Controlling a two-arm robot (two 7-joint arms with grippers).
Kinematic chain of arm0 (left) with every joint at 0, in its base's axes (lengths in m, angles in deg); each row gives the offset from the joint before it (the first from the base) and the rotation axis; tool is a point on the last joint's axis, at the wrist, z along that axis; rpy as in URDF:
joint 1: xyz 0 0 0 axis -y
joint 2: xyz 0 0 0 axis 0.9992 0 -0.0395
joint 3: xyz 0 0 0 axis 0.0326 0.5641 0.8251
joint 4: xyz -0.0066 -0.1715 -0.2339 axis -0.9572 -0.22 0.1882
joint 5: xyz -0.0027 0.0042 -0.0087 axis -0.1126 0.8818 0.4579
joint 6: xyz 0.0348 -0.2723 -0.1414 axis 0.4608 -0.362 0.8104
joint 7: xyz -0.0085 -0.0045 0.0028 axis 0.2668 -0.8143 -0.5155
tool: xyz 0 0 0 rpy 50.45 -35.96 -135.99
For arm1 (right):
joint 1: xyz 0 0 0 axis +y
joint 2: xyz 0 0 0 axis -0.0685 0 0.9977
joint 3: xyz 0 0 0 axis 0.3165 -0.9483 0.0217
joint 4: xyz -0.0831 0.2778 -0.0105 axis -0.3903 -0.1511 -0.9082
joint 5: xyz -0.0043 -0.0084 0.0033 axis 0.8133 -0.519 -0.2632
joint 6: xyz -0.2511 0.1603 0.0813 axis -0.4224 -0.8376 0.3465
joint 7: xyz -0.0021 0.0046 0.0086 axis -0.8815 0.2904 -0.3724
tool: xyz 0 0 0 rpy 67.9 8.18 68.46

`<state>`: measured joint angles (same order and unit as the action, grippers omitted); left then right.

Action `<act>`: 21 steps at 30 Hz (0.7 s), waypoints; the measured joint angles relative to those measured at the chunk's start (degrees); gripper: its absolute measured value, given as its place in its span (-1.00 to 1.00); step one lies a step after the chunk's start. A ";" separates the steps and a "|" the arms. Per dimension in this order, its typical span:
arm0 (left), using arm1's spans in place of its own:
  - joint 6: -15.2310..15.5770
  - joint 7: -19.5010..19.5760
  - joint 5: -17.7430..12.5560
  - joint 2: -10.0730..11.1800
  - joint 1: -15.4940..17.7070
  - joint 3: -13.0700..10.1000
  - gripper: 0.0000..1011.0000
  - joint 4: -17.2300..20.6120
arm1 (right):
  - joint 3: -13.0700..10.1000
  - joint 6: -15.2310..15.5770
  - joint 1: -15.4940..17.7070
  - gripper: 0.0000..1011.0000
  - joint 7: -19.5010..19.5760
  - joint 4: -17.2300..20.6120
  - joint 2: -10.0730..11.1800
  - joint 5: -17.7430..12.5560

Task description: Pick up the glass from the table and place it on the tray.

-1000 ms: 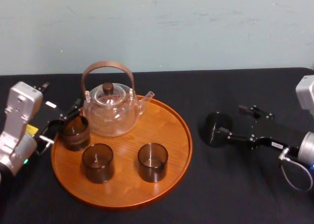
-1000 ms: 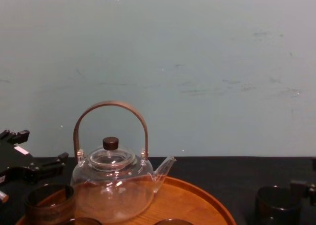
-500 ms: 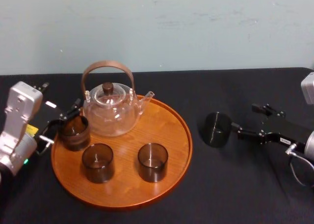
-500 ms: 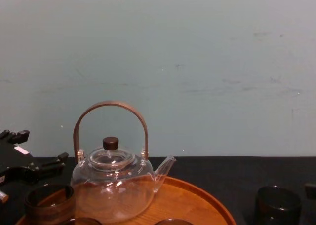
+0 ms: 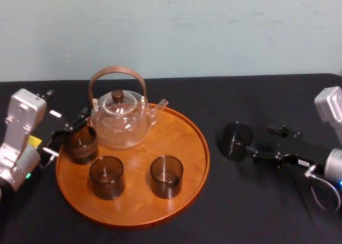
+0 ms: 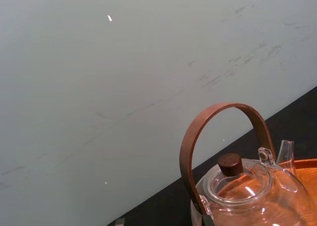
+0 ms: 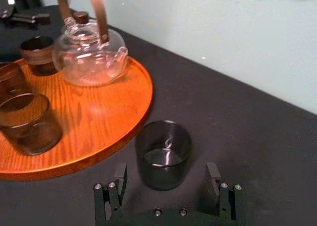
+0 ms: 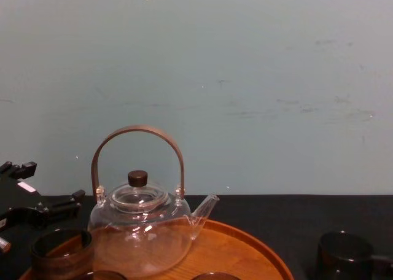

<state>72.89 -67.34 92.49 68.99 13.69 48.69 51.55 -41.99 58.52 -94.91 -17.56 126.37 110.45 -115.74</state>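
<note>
The right gripper (image 7: pixel 166 169), jaws spread, is just short of the glass (image 7: pixel 163 151) on the table (image 7: pixel 237 117), nearer than before. The left gripper (image 5: pixel 68 132) idles open-jawed by the tray (image 5: pixel 181 131).

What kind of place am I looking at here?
Likely a robot test bench: black table against a bare wall, teapot on a tray, right gripper open by a glass.

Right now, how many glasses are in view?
4. Three glasses stand on the tray: one back-left by the teapot, two in front. The fourth glass stands on the table, right of the tray, just ahead of the open right gripper. None seems hidden.
</note>
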 joint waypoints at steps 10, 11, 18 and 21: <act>0.00 0.00 0.00 0.00 0.00 0.00 0.98 0.00 | 1.71 0.53 -1.11 0.98 -1.43 -1.00 -0.55 0.39; 0.00 0.00 0.00 0.00 0.00 0.00 0.98 0.00 | 1.86 0.61 -1.31 0.98 -1.44 -1.25 -0.70 0.42; 0.00 0.00 0.00 0.00 0.00 0.00 0.98 0.00 | 2.32 1.04 -2.29 0.98 -1.20 -2.35 -1.54 0.52; 0.00 0.00 0.00 0.00 0.00 0.00 0.98 0.00 | 2.62 1.25 -2.72 0.98 -1.19 -2.73 -1.90 0.60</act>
<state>72.89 -67.34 92.49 68.98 13.69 48.69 51.55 -39.37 59.76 -97.63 -18.75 123.64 108.55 -115.14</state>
